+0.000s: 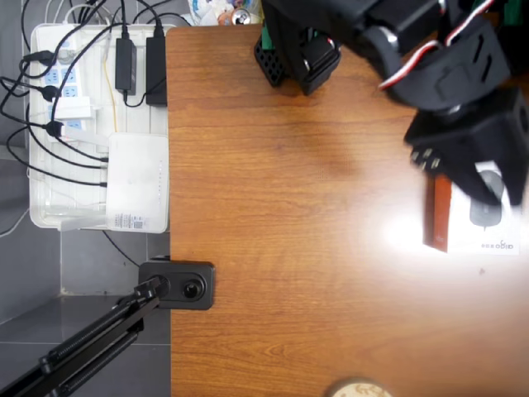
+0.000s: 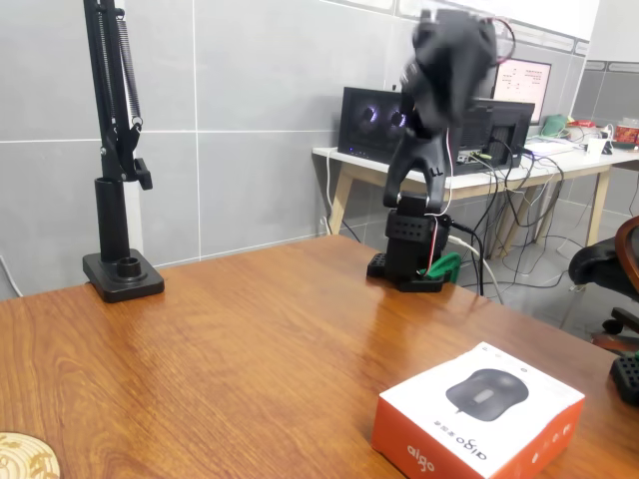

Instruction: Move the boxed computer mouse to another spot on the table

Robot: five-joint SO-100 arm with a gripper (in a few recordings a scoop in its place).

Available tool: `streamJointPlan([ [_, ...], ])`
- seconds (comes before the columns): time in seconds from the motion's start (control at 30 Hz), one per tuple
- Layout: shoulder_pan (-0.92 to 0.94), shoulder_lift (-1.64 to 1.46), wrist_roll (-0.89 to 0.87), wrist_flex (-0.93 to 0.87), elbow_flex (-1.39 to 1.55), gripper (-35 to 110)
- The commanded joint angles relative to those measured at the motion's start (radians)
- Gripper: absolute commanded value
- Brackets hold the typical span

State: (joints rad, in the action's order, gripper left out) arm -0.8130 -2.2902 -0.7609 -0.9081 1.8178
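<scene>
We see the mouse box (image 2: 477, 411), white-topped with a dark grey mouse printed on it and reddish-orange sides, lying flat on the glossy wood-grain tabletop (image 2: 250, 339) near its edge.

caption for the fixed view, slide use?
Black arm raised above the wooden table, boxed computer mouse lying untouched in front.

Arm (image 2: 424, 150): matte black plastic links; red-and-white servo cables (image 1: 417, 58) looped outside; perforated black base (image 2: 409, 254) with green clamp (image 2: 444, 266).
</scene>
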Motion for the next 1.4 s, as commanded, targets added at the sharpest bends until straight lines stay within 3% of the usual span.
streamJointPlan([
  [0.0, -0.041, 0.057, -0.028, 0.132, 0.066, 18],
  [0.07, -0.06, 0.143, -0.077, 0.126, 0.038, 20],
  [0.13, -0.081, 0.273, -0.23, 0.12, -0.04, 31],
  [0.2, -0.103, 0.451, -0.321, 0.054, -0.181, 57],
  [0.3, -0.107, 0.646, -0.129, 0.175, -0.284, 102],
  [0.33, -0.106, 0.678, -0.104, 0.187, -0.296, 104],
  [0.8, -0.192, 1.055, -0.06, 0.035, -0.811, 93],
  [1.37, -0.235, 1.184, -0.043, 0.037, -0.733, 86],
])
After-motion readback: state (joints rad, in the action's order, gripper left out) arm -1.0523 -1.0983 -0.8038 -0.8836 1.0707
